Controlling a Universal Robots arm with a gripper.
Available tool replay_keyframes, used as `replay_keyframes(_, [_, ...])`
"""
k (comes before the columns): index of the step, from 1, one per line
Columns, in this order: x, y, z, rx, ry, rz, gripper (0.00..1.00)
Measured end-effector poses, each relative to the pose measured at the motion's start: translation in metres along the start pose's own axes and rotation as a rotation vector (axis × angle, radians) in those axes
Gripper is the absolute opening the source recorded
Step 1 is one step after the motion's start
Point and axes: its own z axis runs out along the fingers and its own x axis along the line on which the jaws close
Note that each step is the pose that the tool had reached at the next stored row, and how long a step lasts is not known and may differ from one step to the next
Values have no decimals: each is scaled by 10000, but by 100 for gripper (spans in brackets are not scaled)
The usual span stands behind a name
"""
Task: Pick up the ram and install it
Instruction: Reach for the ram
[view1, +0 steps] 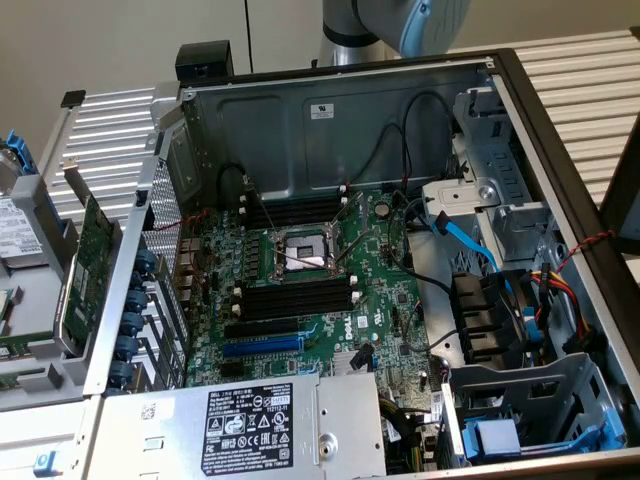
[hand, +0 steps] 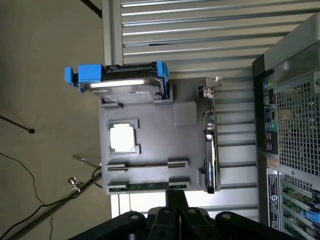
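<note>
The arm's elbow (view1: 400, 25) sits at the top edge of the exterior view, above the open computer case (view1: 520, 150), with the motherboard (view1: 310, 290) in the middle of the frame. On the wrist camera, the gripper (hand: 175, 220) hovers over a grey holder tray (hand: 185, 115). Whether its fingers are spread or pinched, I can't tell. The ram (hand: 147, 186) lies in the tray's slot nearest the gripper, untouched. Also on the tray are a hard drive in a blue bracket (hand: 122, 82), a processor chip (hand: 122, 136) and an expansion card (hand: 209, 145).
</note>
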Motion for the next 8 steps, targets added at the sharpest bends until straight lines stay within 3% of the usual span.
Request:
replay_keyframes(4, [12,-27,5,0,-1,0,11])
replay_keyframes(8, [39,-30,13,57,-4,1,11])
